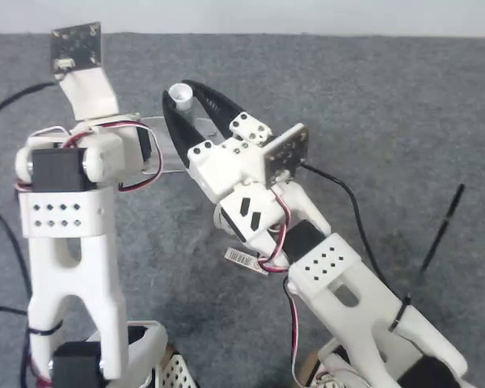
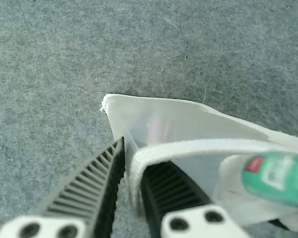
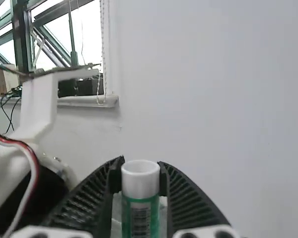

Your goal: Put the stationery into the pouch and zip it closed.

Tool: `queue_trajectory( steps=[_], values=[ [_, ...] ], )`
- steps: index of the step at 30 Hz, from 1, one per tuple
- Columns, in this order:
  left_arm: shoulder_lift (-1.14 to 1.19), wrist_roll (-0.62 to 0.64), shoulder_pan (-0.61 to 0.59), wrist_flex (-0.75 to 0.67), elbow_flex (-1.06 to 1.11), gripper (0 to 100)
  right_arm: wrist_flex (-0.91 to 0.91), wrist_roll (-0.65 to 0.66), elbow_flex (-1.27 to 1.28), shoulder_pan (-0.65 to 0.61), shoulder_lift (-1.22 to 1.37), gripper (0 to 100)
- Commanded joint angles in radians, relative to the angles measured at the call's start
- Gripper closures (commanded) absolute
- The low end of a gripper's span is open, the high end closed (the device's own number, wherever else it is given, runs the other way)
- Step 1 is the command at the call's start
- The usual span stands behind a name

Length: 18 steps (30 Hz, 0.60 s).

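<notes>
Our left tool (image 2: 131, 166) pinches the pouch (image 2: 188, 121) by its rim, propping the mouth open above the tabletop (image 2: 49, 59). Our right tool (image 3: 139, 163) clamps the glue stick (image 3: 139, 198) right at that opening, ready, we judge, to drop it in.

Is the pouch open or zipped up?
Open. The left gripper pinches the pouch by its rim; its mouth gapes, with the green glue stick at it.
</notes>
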Motion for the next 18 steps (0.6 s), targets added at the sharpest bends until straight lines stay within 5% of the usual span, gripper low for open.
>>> queue_trajectory(
  steps=[1, 12, 18],
  values=[
    [-0.006, 0.015, 0.000, -0.003, -0.031, 99, -0.022, 0.020, 0.018, -0.007, 0.001, 98.6],
    [-0.006, 0.015, -0.002, 0.000, -0.031, 99, -0.018, 0.339, 0.164, -0.013, -0.001, 98.3],
    [-0.005, 0.015, -0.002, 0.002, -0.030, 99, 0.005, 0.377, 0.176, -0.025, 0.005, 95.8]
  ],
)
